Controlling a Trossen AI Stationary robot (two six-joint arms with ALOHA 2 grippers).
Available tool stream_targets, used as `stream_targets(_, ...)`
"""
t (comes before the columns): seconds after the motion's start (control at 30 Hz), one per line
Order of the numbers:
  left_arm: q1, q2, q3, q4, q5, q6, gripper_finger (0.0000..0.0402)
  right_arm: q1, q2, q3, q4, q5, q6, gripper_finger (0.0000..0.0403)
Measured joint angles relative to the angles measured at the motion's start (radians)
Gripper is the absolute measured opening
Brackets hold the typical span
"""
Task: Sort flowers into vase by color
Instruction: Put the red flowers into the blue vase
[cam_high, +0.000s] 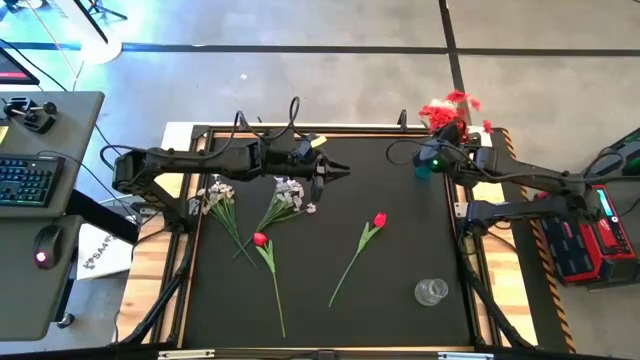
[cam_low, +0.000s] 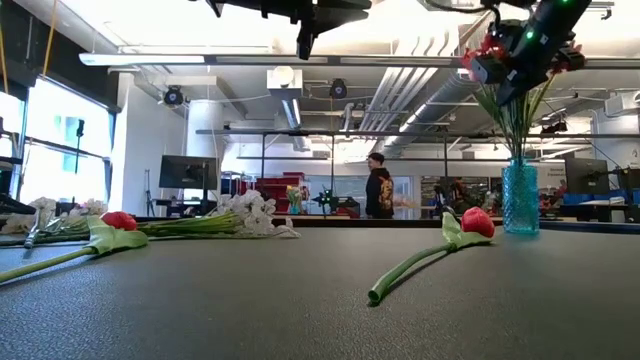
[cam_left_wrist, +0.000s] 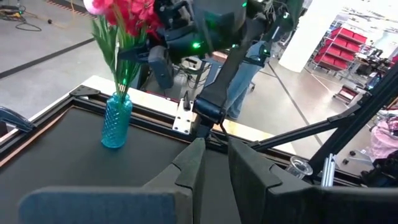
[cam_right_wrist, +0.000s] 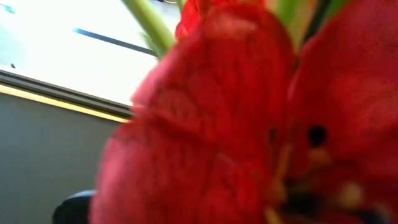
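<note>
Sorting partly done. Red blossoms (cam_high: 452, 108) stand in the blue vase (cam_high: 424, 168) at the far right corner of the surface (cam_high: 400, 250); the low view shows their green stems rising out of the vase to the red heads. The right pincer (cam_high: 447, 135) is up among these blossoms, above the vase, and its wrist view is filled mostly by red petals; whether its fingers are wide, narrow or closed on a stem cannot be told.

Left to sort, as far as can be seen: two single red buds lying flat, one near the middle (cam_high: 379, 220) and one left of it (cam_high: 260, 239), each on a long stem; and two sprays of white blossoms, one at the far left (cam_high: 215, 193) and one just right of it (cam_high: 290, 195). A clear glass (cam_high: 431, 291) sits at the near right, with no flower in it; it may be meant for the white sprays, though that is a judgement.

The left pincer (cam_high: 340, 171) hangs above the far middle of the surface, just beside the second spray, fingers narrowly parted and holding nothing, as its wrist view shows.

Estimate: one colour begun, four stems yet to be placed.
</note>
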Motion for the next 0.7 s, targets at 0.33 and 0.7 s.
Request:
stream_targets(0.33,0.0,0.0,0.0,0.0,0.0,0.001,0.006,-0.089,0.0,-0.089,0.084,-0.058,-0.026,0.0)
stream_targets(0.7,0.0,0.0,0.0,-0.006,0.0,0.001,0.006,-0.094,0.0,-0.066,0.09,-0.07,-0.026,0.0078)
